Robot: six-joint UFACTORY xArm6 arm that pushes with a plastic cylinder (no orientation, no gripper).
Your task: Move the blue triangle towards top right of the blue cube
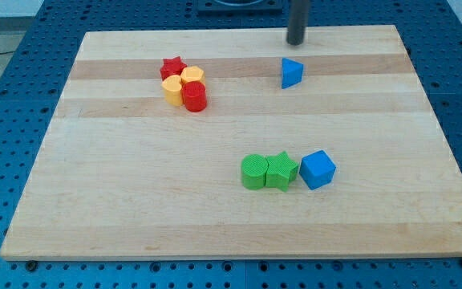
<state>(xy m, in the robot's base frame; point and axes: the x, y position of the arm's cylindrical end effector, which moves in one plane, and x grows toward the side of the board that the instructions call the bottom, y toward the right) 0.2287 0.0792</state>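
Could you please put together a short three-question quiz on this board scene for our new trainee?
1. True or false: my tip touches the blue triangle.
2. Which block sits directly beside the blue cube? A) red star B) green star C) yellow cylinder
3. Fill in: the red and yellow cluster lies toward the view's top ____.

Key:
1. False; my tip stands apart, just above the triangle in the view.
2. B, the green star.
3. Left; red star, red cylinder and two yellow blocks.
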